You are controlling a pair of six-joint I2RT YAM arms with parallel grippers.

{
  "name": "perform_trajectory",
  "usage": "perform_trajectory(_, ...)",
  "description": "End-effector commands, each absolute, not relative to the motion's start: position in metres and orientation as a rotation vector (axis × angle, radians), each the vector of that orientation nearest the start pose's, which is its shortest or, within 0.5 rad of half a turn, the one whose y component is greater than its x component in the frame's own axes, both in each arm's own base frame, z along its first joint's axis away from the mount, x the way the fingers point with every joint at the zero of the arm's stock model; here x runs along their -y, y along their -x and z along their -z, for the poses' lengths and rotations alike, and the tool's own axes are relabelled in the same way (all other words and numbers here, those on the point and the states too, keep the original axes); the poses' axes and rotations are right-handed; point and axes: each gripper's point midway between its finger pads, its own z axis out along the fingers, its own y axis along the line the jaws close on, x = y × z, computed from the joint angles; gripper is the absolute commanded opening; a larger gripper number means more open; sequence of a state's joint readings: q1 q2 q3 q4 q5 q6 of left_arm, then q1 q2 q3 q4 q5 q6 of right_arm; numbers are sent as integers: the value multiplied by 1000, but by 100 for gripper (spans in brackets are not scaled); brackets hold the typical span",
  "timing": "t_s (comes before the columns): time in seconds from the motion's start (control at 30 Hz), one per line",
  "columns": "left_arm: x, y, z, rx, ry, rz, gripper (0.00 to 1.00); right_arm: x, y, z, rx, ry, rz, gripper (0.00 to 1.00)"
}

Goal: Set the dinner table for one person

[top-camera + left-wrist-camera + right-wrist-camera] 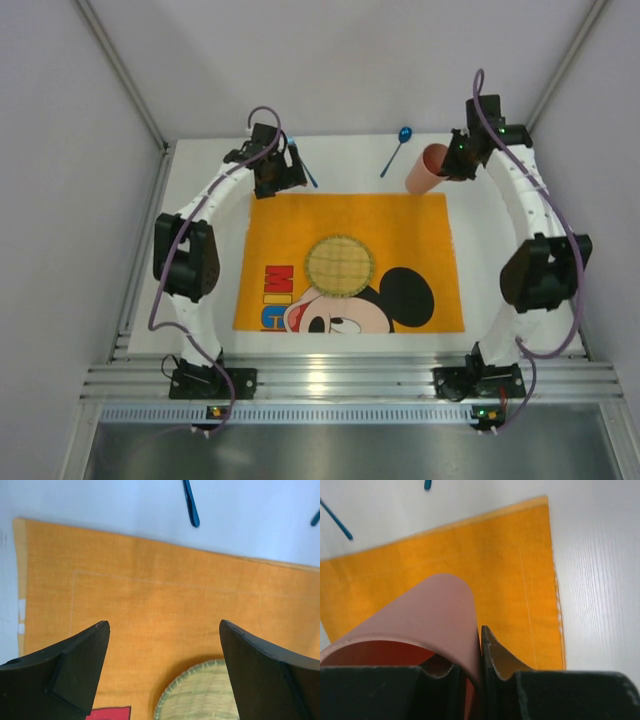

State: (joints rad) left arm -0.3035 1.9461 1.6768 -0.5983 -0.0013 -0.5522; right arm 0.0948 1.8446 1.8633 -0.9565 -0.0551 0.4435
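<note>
Cup [420, 615] placing is in hand: its rim is clamped by the right gripper [470, 657] at two o'clock of the placemat [300, 225]; uprighting is needed next. The left gripper [164, 630] jaws are held apart.

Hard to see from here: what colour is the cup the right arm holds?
Salmon pink; the smooth round cup shows best in the right wrist view.

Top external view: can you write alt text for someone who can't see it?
The right gripper holds a tilted pink cup near the far right corner of an orange Mickey Mouse placemat on a white table. A round woven mat lies on the placemat, the left gripper hovers at its far left corner, and a blue spoon lies beyond.
</note>
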Motion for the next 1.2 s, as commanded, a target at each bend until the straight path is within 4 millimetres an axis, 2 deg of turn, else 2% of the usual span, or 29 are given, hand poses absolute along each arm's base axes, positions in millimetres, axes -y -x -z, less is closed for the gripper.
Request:
perform_trajectory(0.0,160,-494,-132,-2448,365,258,95,-77,-383,-207,-2571,-289,-221,0)
perform_trajectory(0.03,161,-507,-128,-2431,380,250,95,-81,-375,-201,-2578,-276,-228,0)
perform_trajectory(0.07,161,-514,-127,-2415,409,252,94,-85,-360,-179,-2628,-263,-231,0)
perform_trajectory(0.17,166,-536,-119,-2389,444,252,93,-91,-356,-173,-2613,-266,-219,0)
perform_trajectory(0.33,177,-575,-113,-2334,444,276,92,-81,-382,-170,-2575,-263,-44,0)
perform_trajectory(0.4,180,-585,-110,-2325,422,274,91,-68,-392,-163,-2567,-280,72,0)
perform_trajectory(0.47,181,-598,-108,-2303,418,264,91,-58,-402,-166,-2534,-300,154,0)
perform_trajectory(0.53,180,-605,-104,-2286,424,247,91,-59,-411,-158,-2533,-301,168,0)
perform_trajectory(0.6,181,-612,-102,-2264,415,247,91,-63,-416,-148,-2538,-297,146,9)
perform_trajectory(0.63,181,-614,-95,-2269,413,240,90,-65,-417,-145,-2546,-293,130,19)
perform_trajectory(0.67,180,-615,-91,-2271,411,232,88,-70,-416,-140,-2562,-285,104,42)
perform_trajectory(0.73,177,-618,-81,-2279,417,197,87,-73,-413,-136,-2576,-287,83,52)
perform_trajectory(0.77,175,-618,-75,-2288,416,178,85,-75,-409,-132,-2593,-280,64,61)
perform_trajectory(0.87,173,-622,-65,-2284,410,156,84,-78,-400,-130,-2608,-275,38,75)
perform_trajectory(0.93,173,-627,-58,-2277,402,144,82,-79,-394,-133,-2614,-284,13,78)
perform_trajectory(1.1,172,-642,-51,-2249,390,134,81,-82,-374,-149,-2606,-294,-52,79)
perform_trajectory(1.17,179,-649,-58,-2215,388,180,81,-83,-363,-146,-2622,-298,-66,79)
